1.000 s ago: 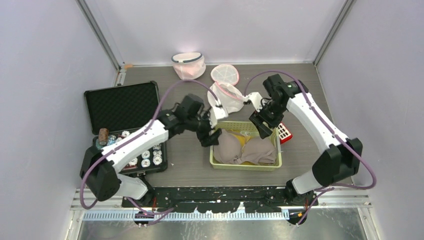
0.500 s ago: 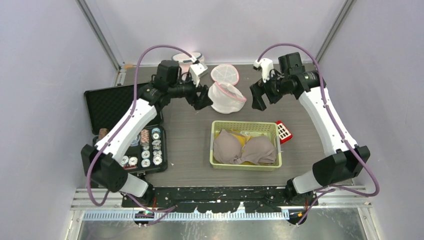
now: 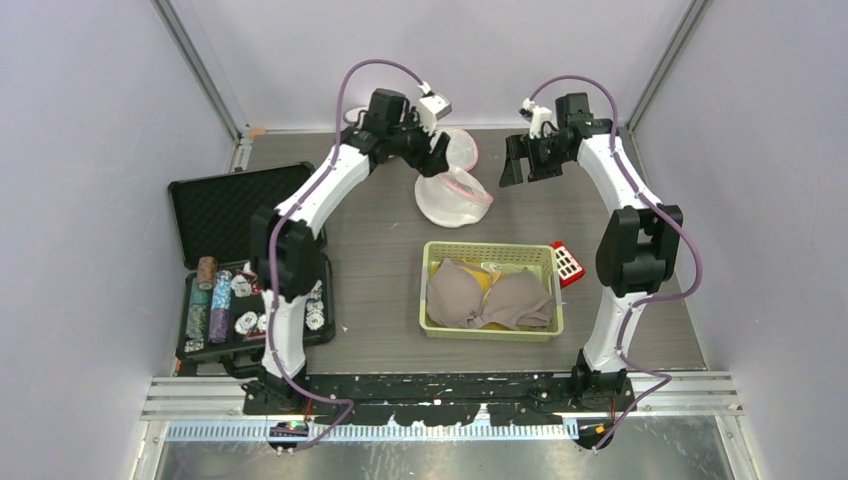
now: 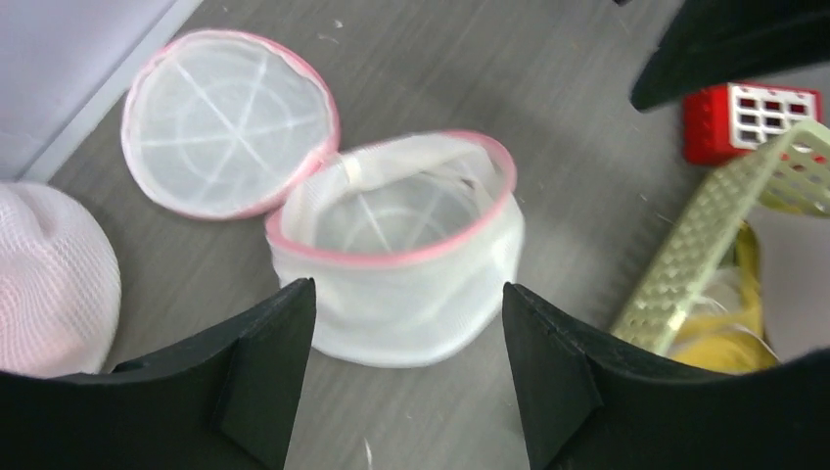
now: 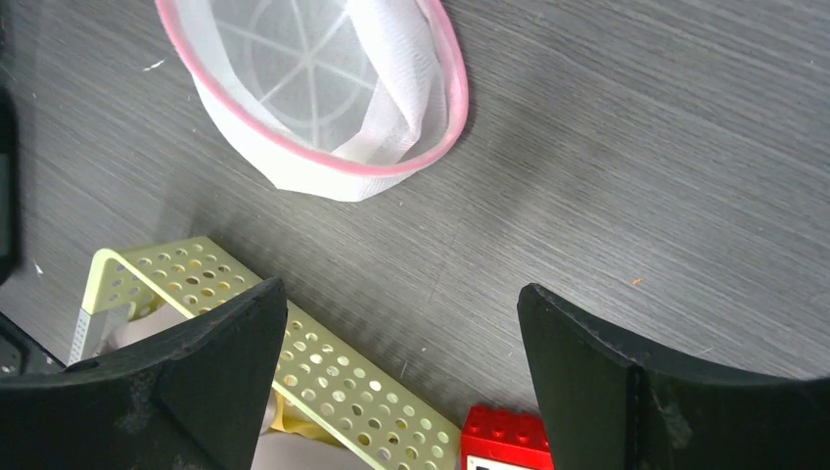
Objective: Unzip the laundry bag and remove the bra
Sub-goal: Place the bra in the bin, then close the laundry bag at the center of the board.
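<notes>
The second mesh bag (image 4: 49,284) is cut off at the frame edge in the left wrist view and almost wholly hidden behind the left arm in the top view. The zip teeth on the laundry bag (image 3: 452,197) cannot be made out; the bag stands open at the far centre of the table (image 3: 380,250), lid (image 3: 458,147) folded back, mesh floor visible through the mouth. The bra (image 3: 490,300) lies in the yellow-green basket (image 3: 424,292), well apart from the bag, covering most of a yellow item (image 3: 482,280) beneath it. The red block (image 3: 567,263) touches the basket's right side. Left gripper (image 4: 403,304): fingers apart, nothing between them, above the bag. Right gripper (image 5: 401,304): fingers wide apart, unloaded, to the right of the bag. An open black case (image 3: 245,205) holds poker chips (image 3: 215,300). Table surface: dark grey wood grain. Enclosure: plain lilac walls, metal corner posts
</notes>
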